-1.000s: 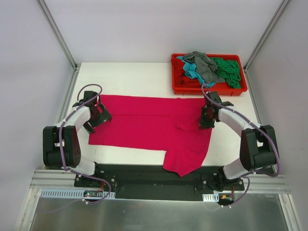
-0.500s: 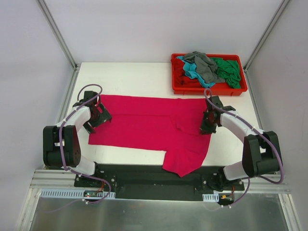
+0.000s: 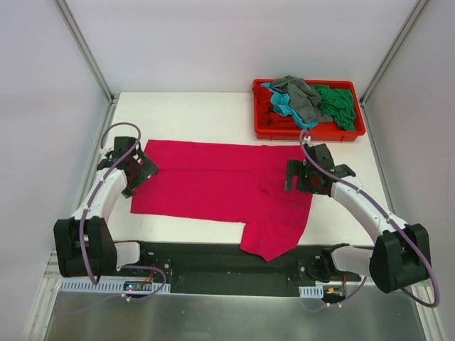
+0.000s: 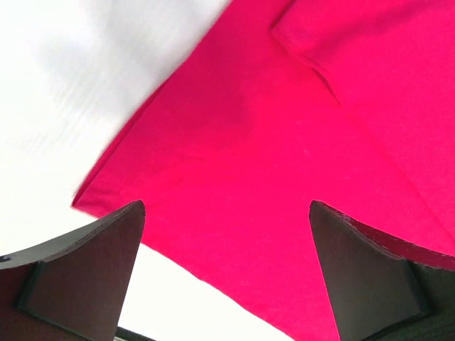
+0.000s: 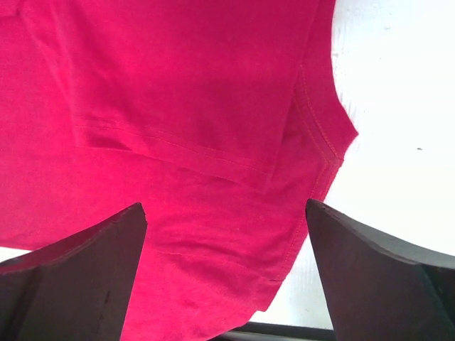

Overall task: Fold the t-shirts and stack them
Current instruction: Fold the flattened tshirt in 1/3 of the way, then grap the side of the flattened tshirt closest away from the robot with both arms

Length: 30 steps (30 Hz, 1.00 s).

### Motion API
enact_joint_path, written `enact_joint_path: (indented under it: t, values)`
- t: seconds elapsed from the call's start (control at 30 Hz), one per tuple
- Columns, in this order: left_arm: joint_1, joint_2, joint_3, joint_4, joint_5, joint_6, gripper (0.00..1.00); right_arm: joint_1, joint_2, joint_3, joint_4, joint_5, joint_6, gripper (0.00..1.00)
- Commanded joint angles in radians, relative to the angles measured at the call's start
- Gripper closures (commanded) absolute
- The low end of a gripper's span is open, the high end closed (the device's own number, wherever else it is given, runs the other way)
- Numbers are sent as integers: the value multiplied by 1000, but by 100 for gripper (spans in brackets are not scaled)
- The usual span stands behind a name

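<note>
A large magenta-pink t-shirt [image 3: 213,181] lies spread flat on the white table [image 3: 199,117], with one corner drooping over the near edge [image 3: 269,245]. My left gripper [image 3: 142,169] hovers open above the shirt's left edge; in the left wrist view its jaws [image 4: 226,209] stand wide apart over pink cloth [image 4: 298,128], holding nothing. My right gripper [image 3: 296,177] is open over the shirt's right end; in the right wrist view [image 5: 224,207] a stitched hem [image 5: 320,135] lies below the empty jaws. Grey [image 3: 302,96], teal [image 3: 284,106], green [image 3: 338,105] and dark red [image 3: 269,114] t-shirts sit bunched in the tray.
The red plastic tray [image 3: 310,133] stands at the back right corner of the table. Metal frame posts [image 3: 85,50] rise at both back corners. The black base rail [image 3: 213,259] runs along the near edge, under the shirt's hanging corner.
My right gripper went from shut to open, letting go of the shirt's right end, and drew back slightly. My left arm shifted a little toward the front left, still open.
</note>
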Motion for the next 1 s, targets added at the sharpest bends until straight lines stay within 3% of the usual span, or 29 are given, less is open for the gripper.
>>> enact_joint_path:
  t: [0.0, 0.2, 0.4, 0.7, 0.97]
  values:
    - [46, -83, -54, -91, -73, -92, 1, -1, -16, -45, 64, -107, -32, 4]
    - [125, -135, -191, -174, -122, -248, 1, 5, 63, -104, 146, -171, 5, 4]
    - [157, -218, -308, -171, -133, -293, 3, 35, 81, -97, 143, -133, -10, 4]
    - [158, -161, -293, -64, -113, -259, 25, 39, 74, -107, 144, -110, -21, 4]
    - [160, -32, -275, 30, -41, -232, 58, 48, 38, -104, 117, -67, -58, 4]
